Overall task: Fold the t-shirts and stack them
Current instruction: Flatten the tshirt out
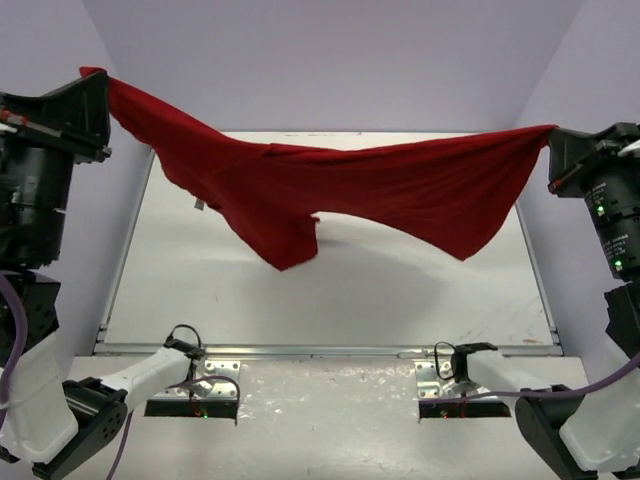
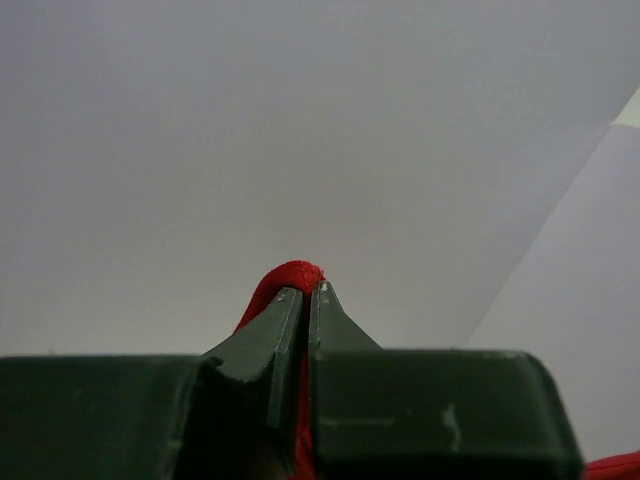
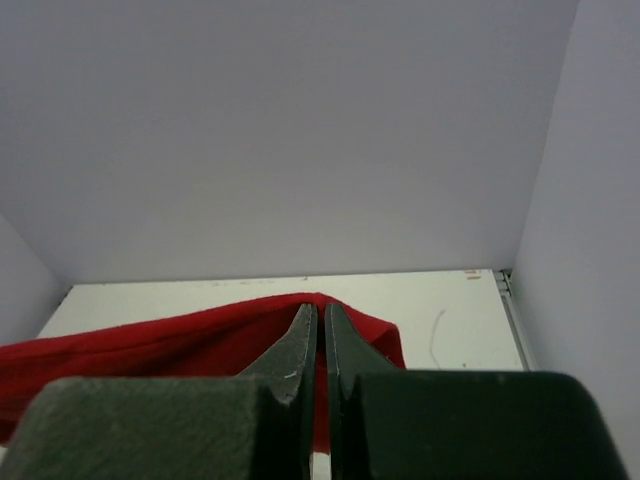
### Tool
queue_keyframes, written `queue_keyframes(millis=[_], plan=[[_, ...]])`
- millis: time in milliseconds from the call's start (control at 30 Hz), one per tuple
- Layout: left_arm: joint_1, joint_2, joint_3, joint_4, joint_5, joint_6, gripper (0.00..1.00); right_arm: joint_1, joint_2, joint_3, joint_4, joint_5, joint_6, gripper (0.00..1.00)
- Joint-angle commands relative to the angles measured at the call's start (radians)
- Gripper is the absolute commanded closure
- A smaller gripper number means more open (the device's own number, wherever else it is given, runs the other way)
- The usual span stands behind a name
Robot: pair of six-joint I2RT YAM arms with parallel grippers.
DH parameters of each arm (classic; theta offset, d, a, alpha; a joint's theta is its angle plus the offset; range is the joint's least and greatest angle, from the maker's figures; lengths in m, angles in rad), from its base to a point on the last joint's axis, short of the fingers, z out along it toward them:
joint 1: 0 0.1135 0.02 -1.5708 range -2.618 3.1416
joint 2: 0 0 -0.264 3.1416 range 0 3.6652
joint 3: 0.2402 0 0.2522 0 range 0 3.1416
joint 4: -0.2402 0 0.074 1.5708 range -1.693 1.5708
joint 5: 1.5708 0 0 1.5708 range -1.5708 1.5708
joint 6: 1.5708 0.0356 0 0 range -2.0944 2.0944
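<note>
Fingers: dark green tapered plastic fingers [image 2: 262, 345]
Wrists: black boxy wrist housings [image 1: 40, 170]
Links: smooth white arm shells [image 1: 140, 372]
Cables: thin purple cables [image 1: 21, 335]

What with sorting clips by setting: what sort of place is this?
Probably a robotics lab test cell: a white table boxed in by plain pale walls, with the left pincer and right pincer each shut on a red t-shirt stretched above it.

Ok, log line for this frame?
left gripper: shut on t-shirt | right gripper: shut on t-shirt | t-shirt: stretched between them, sagging above table, unfolded
</note>
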Motion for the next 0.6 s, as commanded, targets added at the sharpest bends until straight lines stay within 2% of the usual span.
queue_keyframes(millis=[0, 133, 233, 367, 567], plan=[[0.003, 0.085, 0.018, -0.007, 0.002, -0.062, 1.00, -0.001, 0.076, -0.077, 0.021, 0.032, -0.002, 0.99], [0.003, 0.171, 0.074, -0.113, 0.019, -0.116, 1.00, -0.001, 0.102, -0.102, 0.027, 0.034, 0.010, 0.99], [0.003, 0.147, 0.066, -0.086, 0.042, -0.113, 1.00, -0.001, 0.082, -0.065, 0.026, 0.039, 0.015, 0.99], [0.003, 0.139, 0.188, -0.121, 0.080, -0.093, 1.00, -0.001, 0.093, 0.068, -0.039, 0.048, -0.005, 0.99], [0.003, 0.072, 0.207, -0.130, 0.155, -0.104, 1.00, 0.022, 0.002, 0.039, -0.027, 0.106, -0.025, 0.99]])
